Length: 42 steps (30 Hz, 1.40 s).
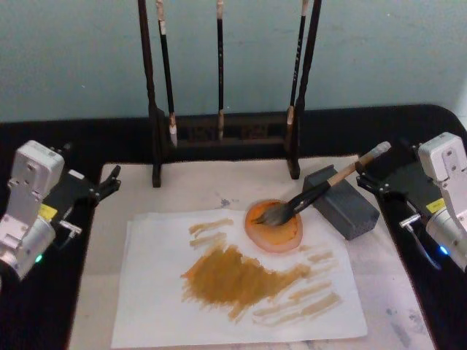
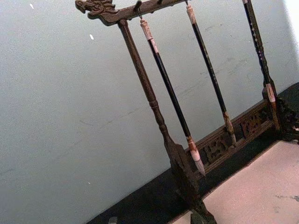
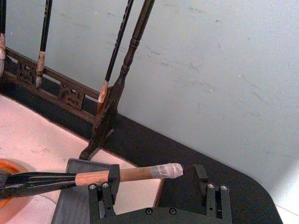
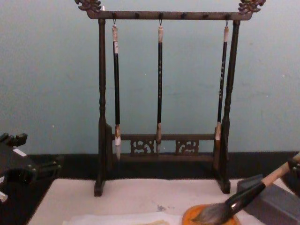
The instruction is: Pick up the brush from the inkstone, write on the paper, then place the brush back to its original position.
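Observation:
The brush (image 1: 328, 182) lies tilted. Its tan handle rests on the grey inkstone (image 1: 350, 211) and its dark bristles sit in an orange dish (image 1: 273, 227). In the right wrist view the brush (image 3: 131, 175) has its white-wrapped end lying in the gap of my right gripper (image 3: 159, 186), which is open and not closed on it. My right gripper (image 1: 373, 179) sits at the table's right, just beside that end. The paper (image 1: 160, 306) lies flat on the mat and carries ochre strokes. At the left edge of the mat, my left gripper (image 1: 108, 184) is open and empty.
A dark wooden brush stand (image 1: 219, 138) with three thin hanging brushes (image 4: 159, 79) stands at the back of the off-white mat (image 1: 190, 186). The table around the mat is black. A pale wall rises behind.

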### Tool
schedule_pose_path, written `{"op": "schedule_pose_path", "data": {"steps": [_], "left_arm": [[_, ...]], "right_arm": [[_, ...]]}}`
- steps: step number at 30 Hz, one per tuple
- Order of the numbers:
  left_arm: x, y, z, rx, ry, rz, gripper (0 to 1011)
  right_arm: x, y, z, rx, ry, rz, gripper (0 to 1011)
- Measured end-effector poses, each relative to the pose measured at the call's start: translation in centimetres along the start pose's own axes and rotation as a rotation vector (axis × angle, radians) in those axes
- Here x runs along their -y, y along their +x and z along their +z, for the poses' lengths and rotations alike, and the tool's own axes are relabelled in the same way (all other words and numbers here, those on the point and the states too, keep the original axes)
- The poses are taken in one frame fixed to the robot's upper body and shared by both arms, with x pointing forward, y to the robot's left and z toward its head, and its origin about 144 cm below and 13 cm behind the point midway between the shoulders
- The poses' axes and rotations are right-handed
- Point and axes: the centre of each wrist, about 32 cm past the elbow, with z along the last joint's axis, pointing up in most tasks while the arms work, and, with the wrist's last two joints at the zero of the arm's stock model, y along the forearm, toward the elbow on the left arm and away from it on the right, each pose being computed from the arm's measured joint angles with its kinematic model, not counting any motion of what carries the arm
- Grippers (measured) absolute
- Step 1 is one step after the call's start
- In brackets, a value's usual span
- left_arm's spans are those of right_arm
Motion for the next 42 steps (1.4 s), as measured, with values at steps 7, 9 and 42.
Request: {"op": "schedule_pose_path", "data": {"steps": [7, 9, 42], "left_arm": [[0.00, 0.00, 0.00, 0.000, 0.000, 0.000, 1010], [0.00, 0.00, 0.00, 0.000, 0.000, 0.000, 1010], [0.00, 0.00, 0.00, 0.000, 0.000, 0.000, 1010]], "right_arm": [[0.00, 0.00, 0.00, 0.000, 0.000, 0.000, 1000], [0.00, 0.00, 0.00, 0.000, 0.000, 0.000, 1000], [0.00, 0.00, 0.00, 0.000, 0.000, 0.000, 1000]]}}
